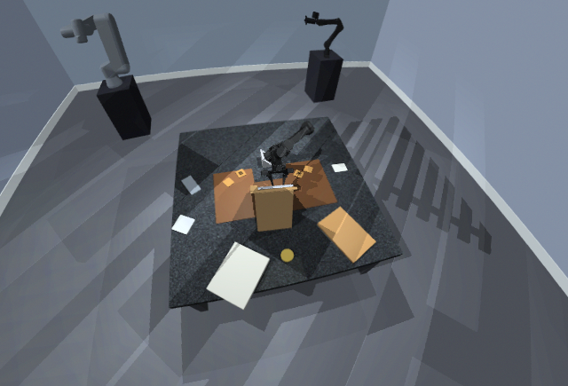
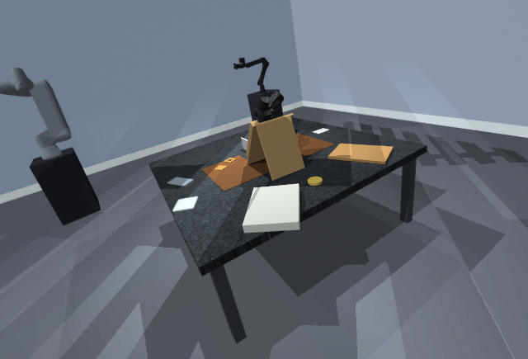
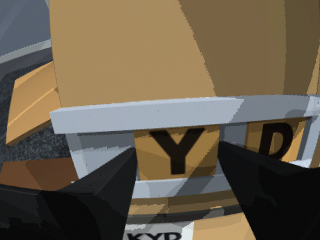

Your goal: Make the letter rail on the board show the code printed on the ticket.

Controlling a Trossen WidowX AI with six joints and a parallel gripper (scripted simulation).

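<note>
1. Well, at the left of the top view, a grey robot arm (image 1: 112, 44) (image 2: 51, 103) stands on a dark pedestal, apart from the desk (image 1: 197, 257) (image 2: 205, 227).
2. On the desk's left side lie a white card (image 1: 183, 224) (image 2: 186, 204) and, above it in the top view, a greyish card (image 1: 191, 185) (image 2: 180, 181).
3. Next comes a brown mat (image 1: 233, 202) (image 2: 230, 177), with two small tiles near its upper edge; a thick white slab (image 1: 238, 275) (image 2: 272, 208) lies at lower centre-left.
4. At mid-frame the tan board (image 1: 274, 209) (image 2: 281, 148) (image 3: 135, 55) leans upright like a tent. The tool (image 1: 278, 184) (image 3: 178, 151) is at its top edge, partly open — its two fingers gripping the sides of the Y tile (image 3: 159, 162).
5. Across the middle of the wrist view, the Y tile sits in the pale letter rail (image 3: 145, 117), and the D tile (image 3: 276, 140) is farther right, a gap between them. Below, the ticket (image 3: 186, 231) shows KY and a third letter I can't read surely, cut by the frame's bottom.
6. A yellow disc (image 1: 287, 255) (image 2: 314, 181) lies below the board in the top view; two more tiles rest right of the tool.
7. Farther right are an orange slab (image 1: 346, 233) (image 2: 360, 153) at lower right and — higher up — another white card (image 1: 339, 168) (image 2: 321, 130).
</note>
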